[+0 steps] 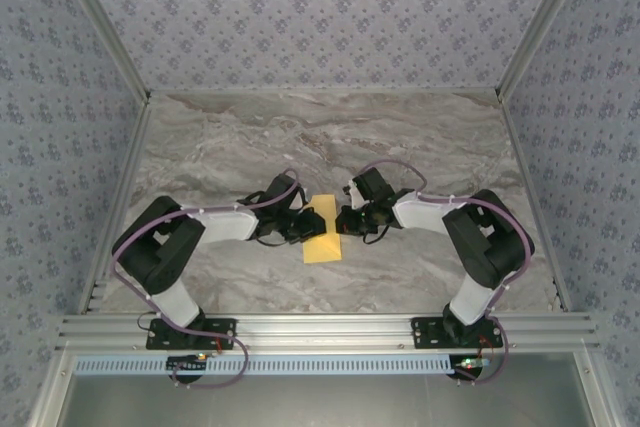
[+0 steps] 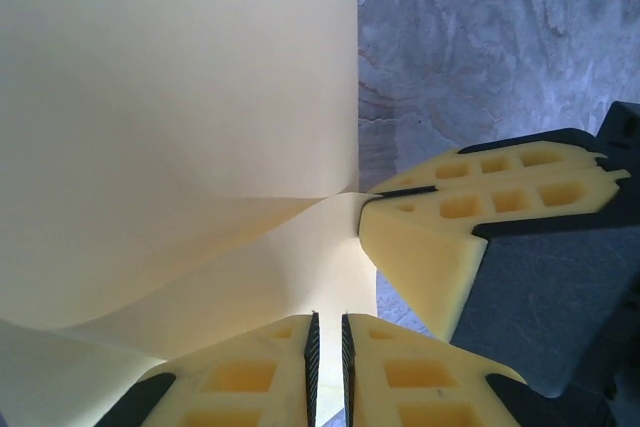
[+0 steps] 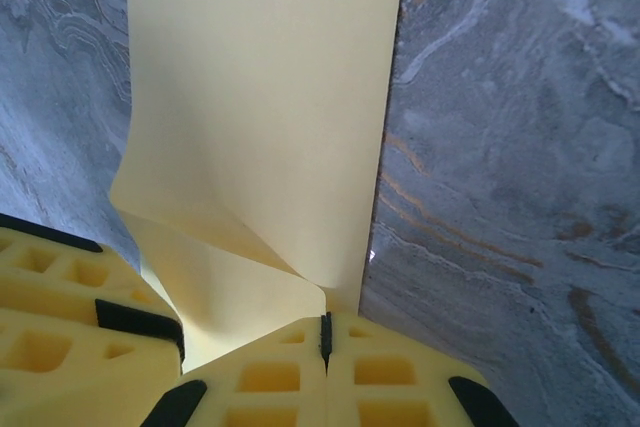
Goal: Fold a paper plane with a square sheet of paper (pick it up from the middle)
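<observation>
Creasing seems the step in hand: the square sheet of paper [image 2: 180, 97] spreads just ahead of the left gripper [image 2: 327, 332] and right gripper [image 3: 325, 332], both pinching its edge, so next the fold needs pressing flat.

Grey marble table [image 1: 420, 137] — yellow sheet of paper [image 1: 322, 242] at its middle

Enclosure seen from above. The work surface is a grey-brown marbled tabletop [image 1: 400, 137], closed off at the back and on 2 sides by walls [image 1: 300, 7] papered in a blue-grey floral print. 2 pale metal uprights [image 1: 104, 22] are set at the rear corners. A slotted aluminium rail [image 1: 320, 327] is laid along the near edge. Lighting is even, and shadows are soft.
</observation>
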Motion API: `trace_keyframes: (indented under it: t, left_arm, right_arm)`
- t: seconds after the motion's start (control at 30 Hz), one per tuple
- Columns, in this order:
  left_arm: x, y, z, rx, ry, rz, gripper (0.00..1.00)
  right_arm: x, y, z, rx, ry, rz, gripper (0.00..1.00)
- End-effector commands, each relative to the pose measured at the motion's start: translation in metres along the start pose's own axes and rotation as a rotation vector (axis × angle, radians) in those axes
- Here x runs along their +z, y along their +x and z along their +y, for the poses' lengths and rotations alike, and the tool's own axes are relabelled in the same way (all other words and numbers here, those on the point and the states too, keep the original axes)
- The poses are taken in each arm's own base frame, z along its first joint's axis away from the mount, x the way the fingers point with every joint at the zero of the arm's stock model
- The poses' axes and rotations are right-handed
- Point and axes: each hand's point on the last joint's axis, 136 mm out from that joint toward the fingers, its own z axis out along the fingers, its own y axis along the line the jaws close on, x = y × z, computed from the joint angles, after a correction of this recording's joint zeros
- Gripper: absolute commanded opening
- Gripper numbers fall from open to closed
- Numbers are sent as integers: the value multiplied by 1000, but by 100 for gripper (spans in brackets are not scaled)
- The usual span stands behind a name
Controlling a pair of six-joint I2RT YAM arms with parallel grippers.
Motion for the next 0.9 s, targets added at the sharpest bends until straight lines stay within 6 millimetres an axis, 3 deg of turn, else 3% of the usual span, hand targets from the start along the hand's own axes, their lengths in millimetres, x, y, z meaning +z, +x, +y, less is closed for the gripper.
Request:
trace_keyframes:
  t: [0.0,0.6,0.87]
  left_arm:
    - [1,-5,-13,25,36,0,18]
    - [3,-6,-17,30,53,-1,18]
    - [9,-4,-9,18,29,16,18]
  right_arm:
    - [-2,-4,3,-20,6,0,3]
    - [9,-2,1,-24,8,26,3]
    - [11,2,-4,-13,22,41,3]
